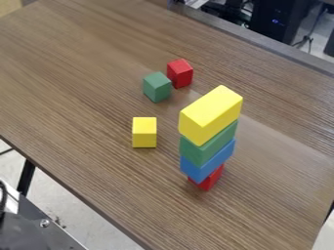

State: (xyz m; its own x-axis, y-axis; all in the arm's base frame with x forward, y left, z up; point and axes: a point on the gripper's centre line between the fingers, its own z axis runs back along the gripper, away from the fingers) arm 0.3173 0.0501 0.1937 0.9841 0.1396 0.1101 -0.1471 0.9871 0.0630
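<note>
The table [78,63] is brown with stripy wood lines, and a long grey strip [254,40] runs along its far edge. Past the far edge of the table is a big black box [274,28] with a little blue light [277,21], and a thin black stand [305,41] just beside it. A black leg [27,178] and pale floor [68,202] show past the table's near left edge.

The brown wood-grained surface [78,97] looks smooth, faintly glossy toward its right edge. Toward its lower right corner, the stacked rectangular yellow block [207,116], green block [209,146], blue block [207,164] and red block [209,180] look smooth and mostly matt, like painted wood. Beyond the surface's lower left edge, a round screw [44,223] shines like metal.
</note>
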